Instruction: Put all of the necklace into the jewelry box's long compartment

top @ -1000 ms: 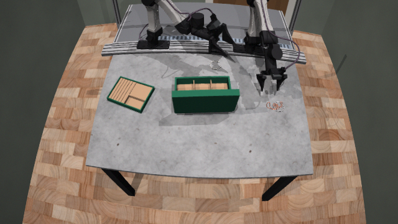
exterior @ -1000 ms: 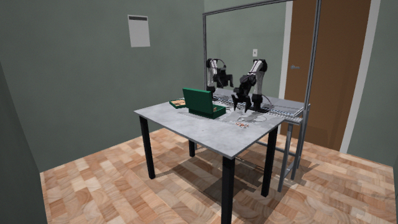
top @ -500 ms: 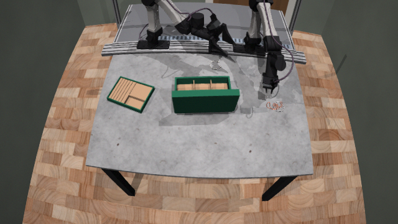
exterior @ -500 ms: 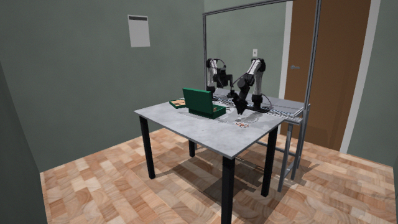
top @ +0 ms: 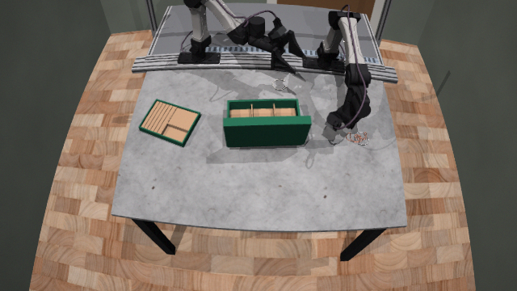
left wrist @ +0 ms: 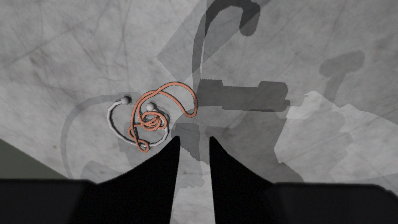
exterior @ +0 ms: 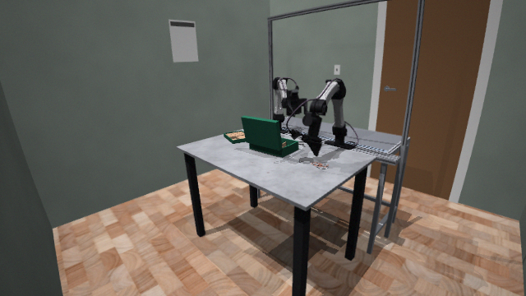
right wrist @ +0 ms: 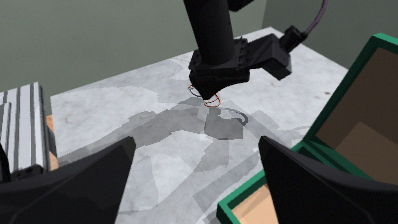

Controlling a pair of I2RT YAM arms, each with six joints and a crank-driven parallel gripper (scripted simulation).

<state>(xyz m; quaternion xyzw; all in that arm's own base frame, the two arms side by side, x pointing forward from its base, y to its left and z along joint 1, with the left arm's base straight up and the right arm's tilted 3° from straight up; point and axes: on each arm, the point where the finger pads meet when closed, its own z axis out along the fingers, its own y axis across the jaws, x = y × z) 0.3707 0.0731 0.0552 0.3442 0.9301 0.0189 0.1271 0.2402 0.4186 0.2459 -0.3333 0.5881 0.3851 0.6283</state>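
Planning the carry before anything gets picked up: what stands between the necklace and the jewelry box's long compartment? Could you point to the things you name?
The raised lid doesn't: it rises on the box's far side from the arms. Tangled with the necklace (top: 355, 137) (left wrist: 194, 100), though, is a silver bangle (top: 368, 141) (left wrist: 111, 127).

Copper necklace (top: 357, 137) (exterior: 320, 164) (left wrist: 175, 84) (right wrist: 212, 105), tangled around a silver bangle (top: 365, 138) (left wrist: 111, 126).
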